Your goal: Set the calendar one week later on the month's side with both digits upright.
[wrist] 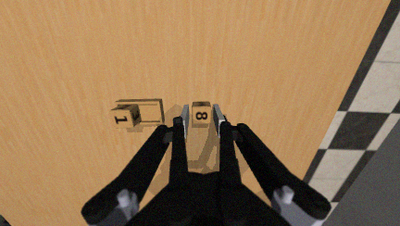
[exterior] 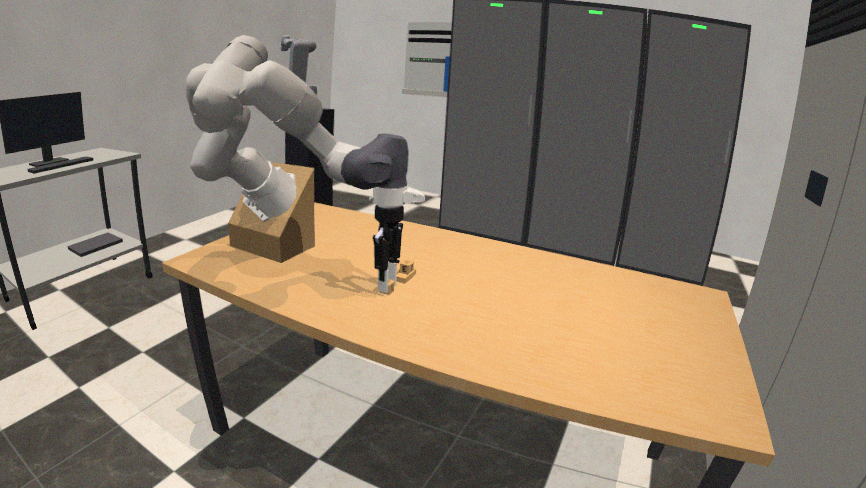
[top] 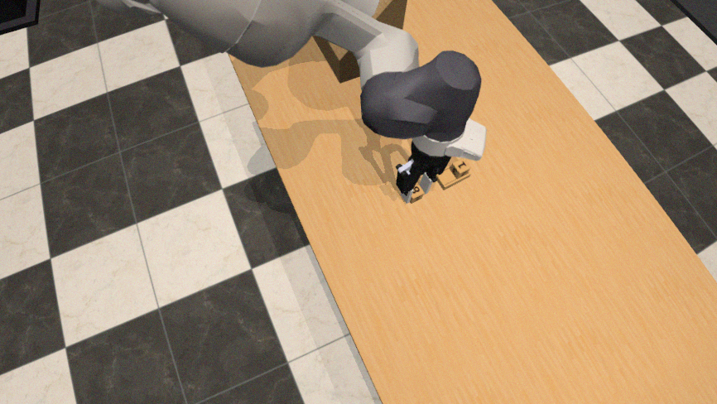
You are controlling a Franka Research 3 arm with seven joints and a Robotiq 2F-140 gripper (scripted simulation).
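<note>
A small wooden cube with an 8 on top (wrist: 201, 114) rests on the table just right of the tray in the wrist view. My gripper (wrist: 201, 111) points straight down with a finger on each side of it, and I see a thin gap at each finger, so it is open. The shallow wooden tray (wrist: 147, 112) lies flat on the table. A cube with a 1 on top (wrist: 125, 116) stands in its left end; the right half is bare. The top view shows the 8 cube (top: 416, 190) and the 1 cube (top: 459, 168). No month name is visible.
A wooden wedge-shaped block (exterior: 272, 221) holds the arm's base at the table's far left corner. The table's edge (wrist: 356, 93) runs well to the right of the 8 cube in the wrist view. Grey cabinets (exterior: 593, 133) stand behind the table.
</note>
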